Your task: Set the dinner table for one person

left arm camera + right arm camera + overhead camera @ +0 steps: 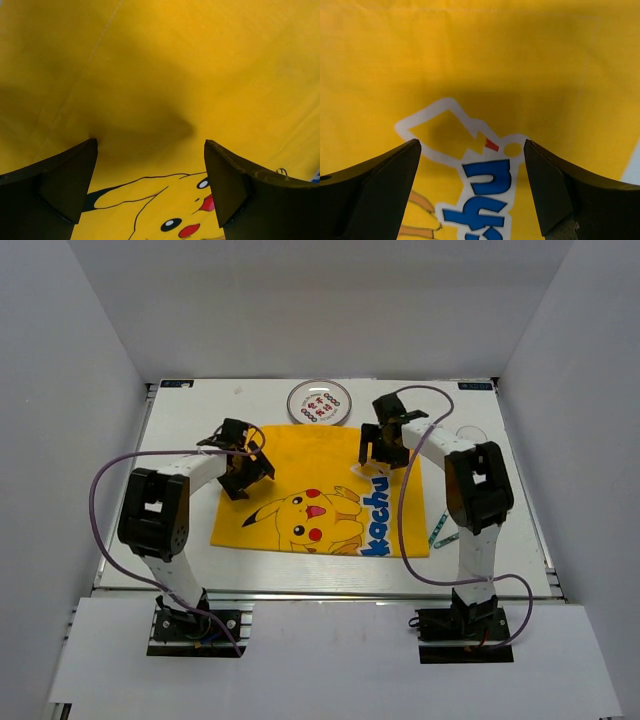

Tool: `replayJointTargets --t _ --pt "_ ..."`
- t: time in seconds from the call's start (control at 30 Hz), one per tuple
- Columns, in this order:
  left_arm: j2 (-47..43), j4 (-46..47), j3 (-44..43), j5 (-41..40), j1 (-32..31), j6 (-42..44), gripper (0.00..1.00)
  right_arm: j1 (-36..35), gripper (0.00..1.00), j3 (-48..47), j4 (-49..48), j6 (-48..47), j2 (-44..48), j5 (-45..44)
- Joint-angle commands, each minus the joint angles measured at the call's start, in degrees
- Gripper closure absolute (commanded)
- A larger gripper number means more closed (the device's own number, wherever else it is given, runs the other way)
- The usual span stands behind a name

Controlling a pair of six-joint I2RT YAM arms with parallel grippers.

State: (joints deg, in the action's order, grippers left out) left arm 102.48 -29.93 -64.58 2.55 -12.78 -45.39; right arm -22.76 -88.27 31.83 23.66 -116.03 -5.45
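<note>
The dinner table [200,415], a flat white rectangular top, fills the middle of the overhead view, with walls on three sides and its near edge partly behind the two arm bases. A yellow cloth placemat [320,455] lies at its centre, smooth and matte, printed with a cartoon Pikachu and blue lettering. The lettering lies clear of the right arm, and the mat's upper corners sit under both wrists. A slim teal utensil [440,531] shows at the mat's lower right, half hidden by that arm, so its type cannot be told. At the upper right a faint round outline [476,430] is too pale to identify. A round patterned plate [320,402] sits just above the mat's top edge. The left gripper [250,472] [150,145] hangs over bare yellow fabric [175,60], its dark wedge-shaped fingers spread wide and grasping nothing. The right gripper [380,452] [472,145] is likewise released over the print [480,50]. In both wrist views the fingers are cropped at the frame's bottom.
</note>
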Motion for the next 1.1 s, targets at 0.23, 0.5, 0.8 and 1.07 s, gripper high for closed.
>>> replayJointTargets --t 0.23,0.5,0.8,1.07 --pt "-8.3 -2.0 20.1 -13.9 -3.5 -8.6 0.02 -4.3 0.11 22.8 -9.0 3.1 3.1 -0.1" --pt "-7.7 -0.8 21.3 -15.5 -3.5 -7.8 0.02 -4.9 0.11 22.8 -10.3 1.8 3.5 -1.9" --pt "0.3 -5.2 6.8 -14.4 -2.4 -8.7 0.02 -2.5 0.11 0.8 0.3 -0.9 -8.9 -4.2" --pt "3.1 -8.8 -1.6 -15.7 -1.9 -8.2 0.02 -1.6 0.11 4.0 -0.2 1.3 -6.1 -4.3"
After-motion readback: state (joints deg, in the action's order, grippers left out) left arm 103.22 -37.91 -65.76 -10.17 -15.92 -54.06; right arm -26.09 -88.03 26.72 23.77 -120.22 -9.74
